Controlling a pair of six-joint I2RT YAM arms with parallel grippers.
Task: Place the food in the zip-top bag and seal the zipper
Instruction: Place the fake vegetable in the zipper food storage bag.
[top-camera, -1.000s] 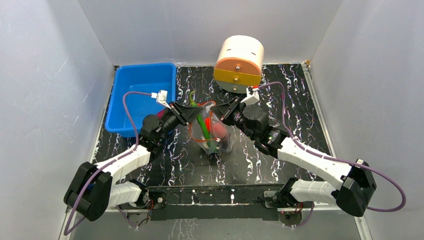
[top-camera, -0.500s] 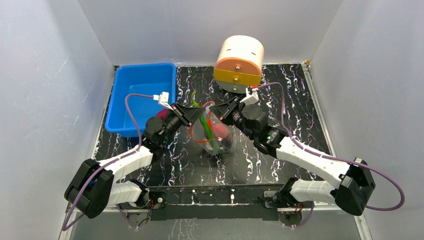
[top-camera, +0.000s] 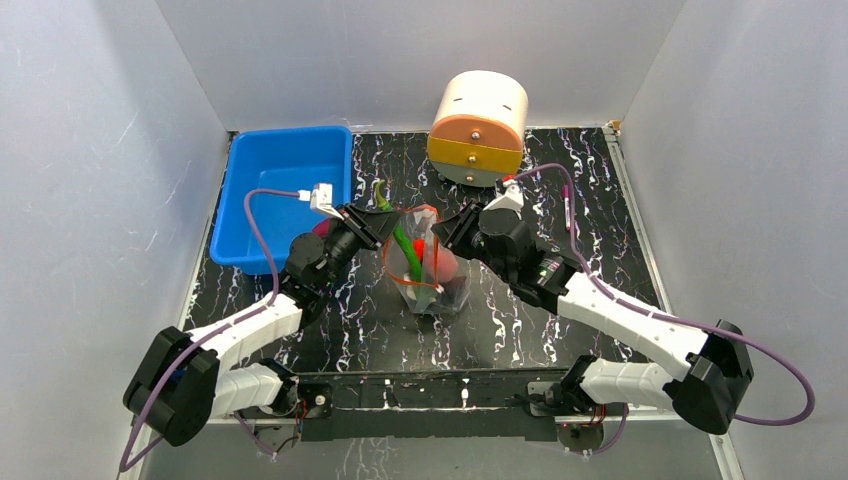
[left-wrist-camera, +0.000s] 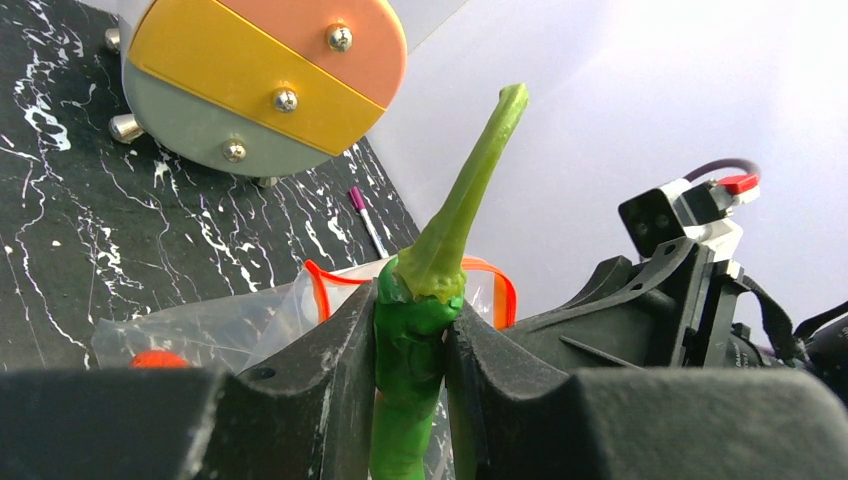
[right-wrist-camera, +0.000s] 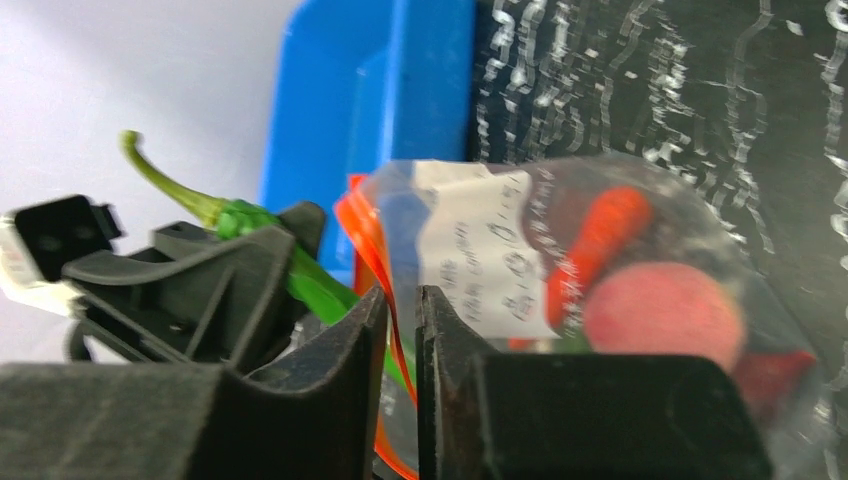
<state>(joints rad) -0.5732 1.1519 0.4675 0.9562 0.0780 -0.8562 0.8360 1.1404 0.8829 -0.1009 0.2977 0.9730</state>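
Note:
The clear zip-top bag (top-camera: 432, 278) stands mid-table with its orange-red zipper (top-camera: 424, 211) open at the top. Inside it I see the pink-red round fruit (right-wrist-camera: 665, 315) and the red chili (right-wrist-camera: 598, 243); the white label (right-wrist-camera: 478, 248) faces the right wrist camera. My left gripper (left-wrist-camera: 412, 330) is shut on the long green pepper (left-wrist-camera: 430, 290), whose lower end reaches into the bag mouth and whose stem points up. My right gripper (right-wrist-camera: 402, 320) is opening at the bag's zipper rim (right-wrist-camera: 372, 235). The dark purple and orange pieces are not clearly seen.
A blue plastic bin (top-camera: 280, 185) sits at the back left. A round cream, orange and yellow container (top-camera: 478, 128) lies on its side at the back. A small pink-tipped pen (top-camera: 566, 197) lies right of it. White walls enclose the black marbled table (top-camera: 600, 200).
The bag has settled lower and more upright. My right gripper shifted slightly down and right along the rim. My left gripper still holds the pepper in the bag mouth.

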